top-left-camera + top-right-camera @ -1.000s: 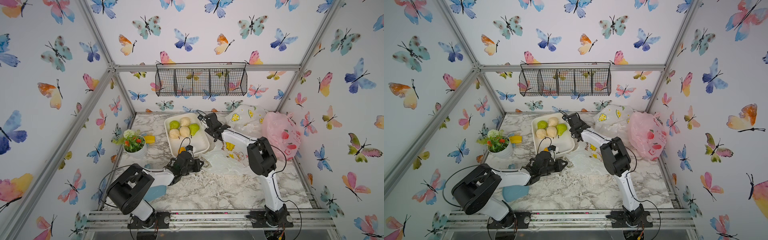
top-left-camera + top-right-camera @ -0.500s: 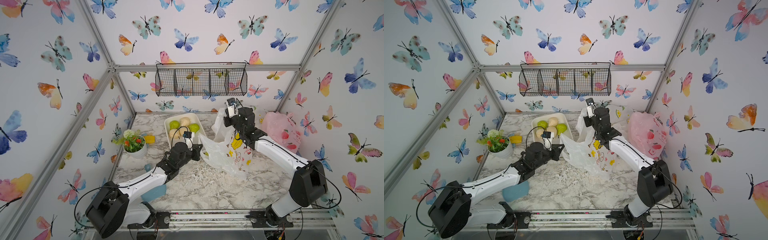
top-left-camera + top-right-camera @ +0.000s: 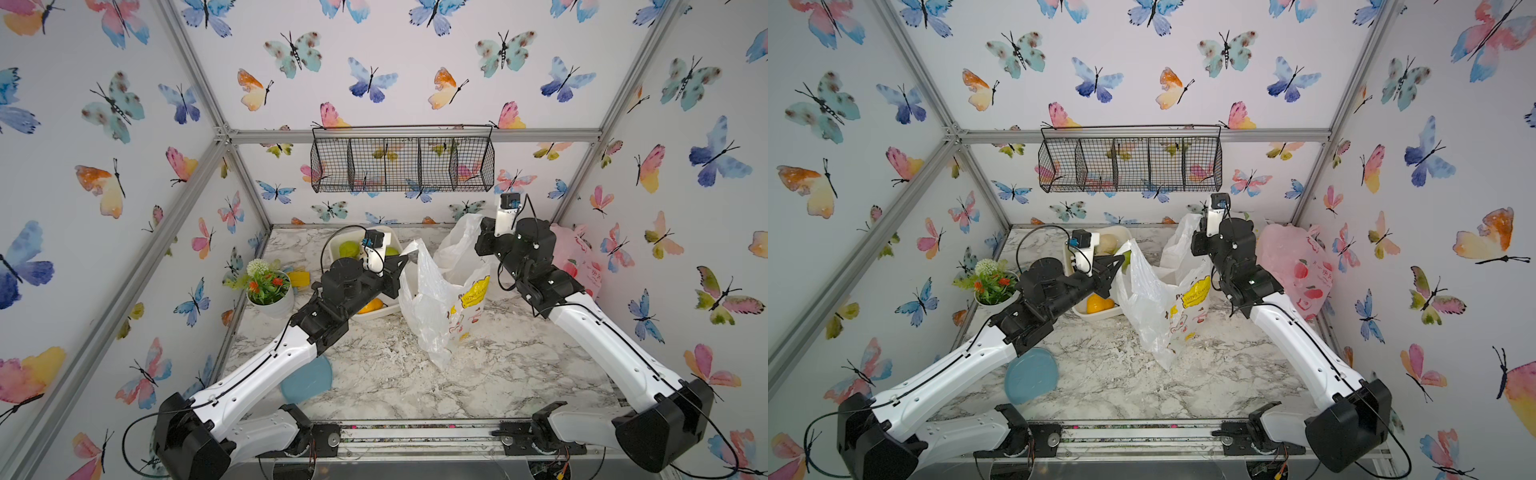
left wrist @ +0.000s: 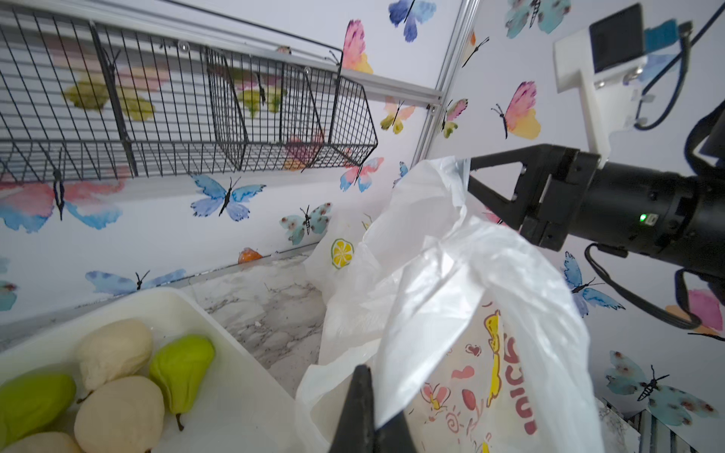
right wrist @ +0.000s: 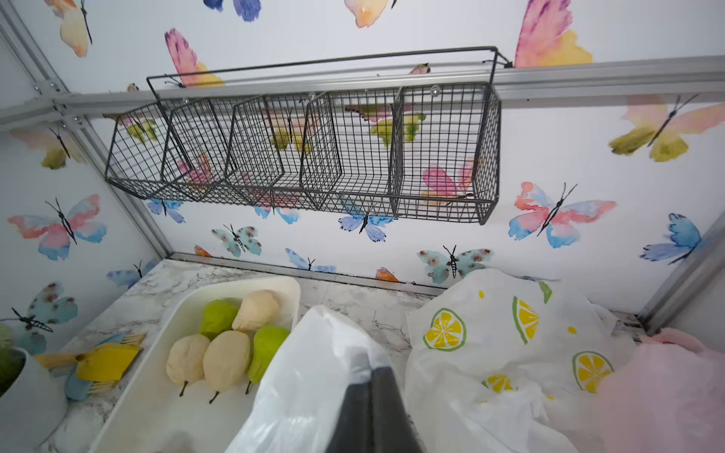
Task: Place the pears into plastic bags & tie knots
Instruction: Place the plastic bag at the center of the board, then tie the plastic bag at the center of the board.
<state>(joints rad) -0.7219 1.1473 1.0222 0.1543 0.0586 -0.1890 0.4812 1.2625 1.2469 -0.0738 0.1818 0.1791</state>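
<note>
Left gripper [image 3: 406, 258] and right gripper [image 4: 470, 171] both clamp the bag [image 3: 428, 307] by its top; I fear thin film slipping, mouth collapsing.

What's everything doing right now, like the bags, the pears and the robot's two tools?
bunny bag: held up between both tools, mouth spread open
left tool: shut on the bunny bag
right tool: shut on the bunny bag
lemon bag: crumpled on the table
pink bag: puffed up, not held
pears: lying loose in the white tray
</note>
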